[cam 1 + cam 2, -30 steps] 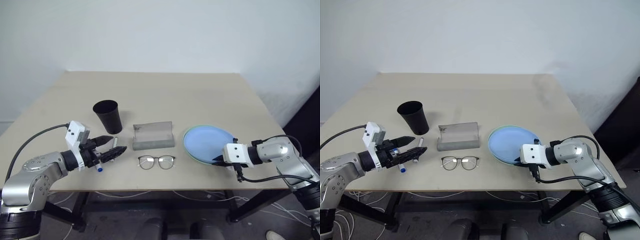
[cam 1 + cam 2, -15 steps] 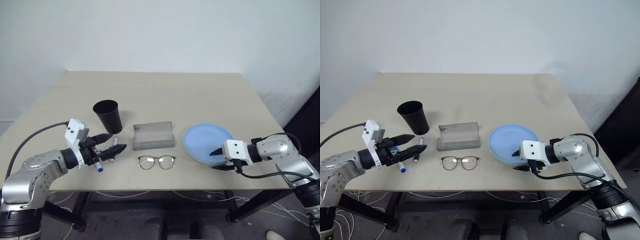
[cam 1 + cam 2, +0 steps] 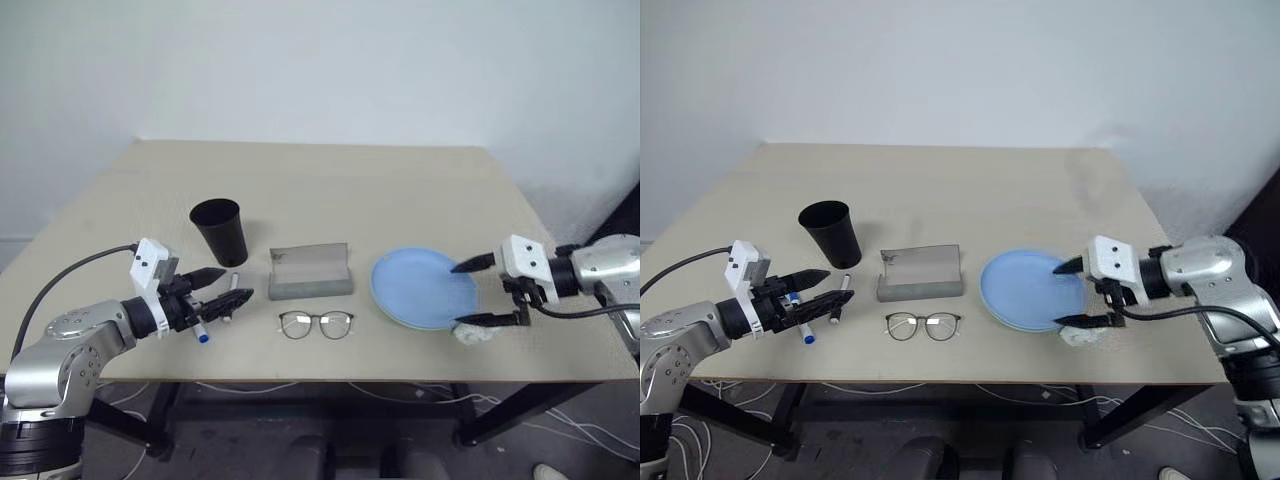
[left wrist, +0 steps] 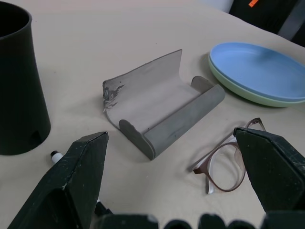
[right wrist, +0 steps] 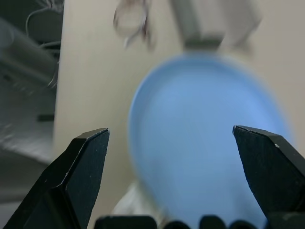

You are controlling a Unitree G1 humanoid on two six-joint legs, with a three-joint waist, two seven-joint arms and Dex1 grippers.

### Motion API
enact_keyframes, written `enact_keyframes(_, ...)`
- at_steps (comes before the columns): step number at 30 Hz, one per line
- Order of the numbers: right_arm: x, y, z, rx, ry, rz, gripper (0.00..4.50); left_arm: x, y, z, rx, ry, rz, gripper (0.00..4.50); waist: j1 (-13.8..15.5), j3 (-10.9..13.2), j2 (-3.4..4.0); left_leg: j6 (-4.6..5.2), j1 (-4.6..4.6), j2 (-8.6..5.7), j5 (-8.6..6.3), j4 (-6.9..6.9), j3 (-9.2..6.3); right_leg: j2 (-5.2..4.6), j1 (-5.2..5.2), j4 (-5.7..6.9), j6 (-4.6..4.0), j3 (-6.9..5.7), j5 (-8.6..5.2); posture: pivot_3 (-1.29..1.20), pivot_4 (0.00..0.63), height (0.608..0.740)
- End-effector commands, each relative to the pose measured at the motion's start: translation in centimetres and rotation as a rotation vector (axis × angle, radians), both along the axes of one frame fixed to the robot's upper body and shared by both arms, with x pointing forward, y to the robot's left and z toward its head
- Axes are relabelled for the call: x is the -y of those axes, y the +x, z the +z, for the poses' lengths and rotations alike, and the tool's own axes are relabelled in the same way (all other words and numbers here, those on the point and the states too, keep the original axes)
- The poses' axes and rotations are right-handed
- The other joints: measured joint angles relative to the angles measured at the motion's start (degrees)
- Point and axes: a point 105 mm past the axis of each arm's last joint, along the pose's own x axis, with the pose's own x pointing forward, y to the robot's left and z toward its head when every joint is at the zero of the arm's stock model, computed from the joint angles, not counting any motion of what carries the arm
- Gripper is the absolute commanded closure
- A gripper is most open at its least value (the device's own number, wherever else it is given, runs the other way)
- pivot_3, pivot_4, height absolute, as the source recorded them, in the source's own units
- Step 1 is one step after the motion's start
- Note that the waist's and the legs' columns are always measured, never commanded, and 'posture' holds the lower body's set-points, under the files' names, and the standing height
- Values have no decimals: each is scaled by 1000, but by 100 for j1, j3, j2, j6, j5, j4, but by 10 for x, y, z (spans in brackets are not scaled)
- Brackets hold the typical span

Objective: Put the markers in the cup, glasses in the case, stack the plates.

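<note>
Plates: the light blue plate [image 3: 425, 288] sits stacked on the pale green plate [image 4: 267, 98], whose rim peeks out below it; the pair lies on the table [image 3: 330, 190] at about 4 o'clock from the table's middle.
Right gripper [image 3: 478, 293]: at 3 o'clock of the plates, over their outer rim, its two black fingers spread wide apart, one above the blue plate's edge and one lower by the table's near side; it has hold of nothing.
Tissue [image 3: 474, 334]: crumpled white, just beside the plates at their 5 o'clock, under the lower right finger.
Left gripper [image 3: 222, 285]: at 9 o'clock of the table's middle, fingers wide apart and empty, pointing toward the case.
Markers: the blue-capped marker [image 3: 203, 332] and the black-capped marker [image 3: 231, 297] lie on the table right beneath the left gripper's fingers, close to each other; whether they touch cannot be told.
Cup [image 3: 219, 230]: black, upright, at 12 o'clock of the left gripper's tips, near them.
Case [image 3: 311, 271]: grey, lying open, at 9 o'clock of the plates, between cup and plates.
Glasses [image 3: 316, 324]: on the table at 6 o'clock of the case, just beside it, outside it.
</note>
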Motion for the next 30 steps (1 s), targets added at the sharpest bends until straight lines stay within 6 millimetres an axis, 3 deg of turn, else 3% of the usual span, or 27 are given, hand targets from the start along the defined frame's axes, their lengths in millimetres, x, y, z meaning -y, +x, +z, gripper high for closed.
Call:
enact_keyframes(1,11,-1,9,41,-3,-53,13,-4,2,15,61,9,-1,0,1,1,2,0,0,0,0,-1,0,0,0,0,0,0,0,0,0,701)
enact_keyframes(10,36,-11,-10,-18,-52,-139,13,-4,8,16,56,14,-12,0,0,2,4,0,2,1,0,1,1,-5,1,2,1,-8,0,0,0,701)
enact_keyframes(16,39,-11,-16,-26,-65,-157,13,-5,9,12,47,17,-10,0,2,2,4,0,1,1,0,0,1,-7,0,1,1,-11,0,0,0,701)
enact_keyframes(24,44,7,-42,-29,-57,-248,13,-5,0,18,51,30,-54,0,-7,2,4,0,2,2,0,1,1,-8,1,2,0,-11,0,0,0,701)
enact_keyframes(30,45,9,-61,-90,-74,-255,13,10,-18,29,36,37,-219,0,11,3,6,0,1,1,0,1,2,-11,-3,3,0,-16,0,0,0,701)
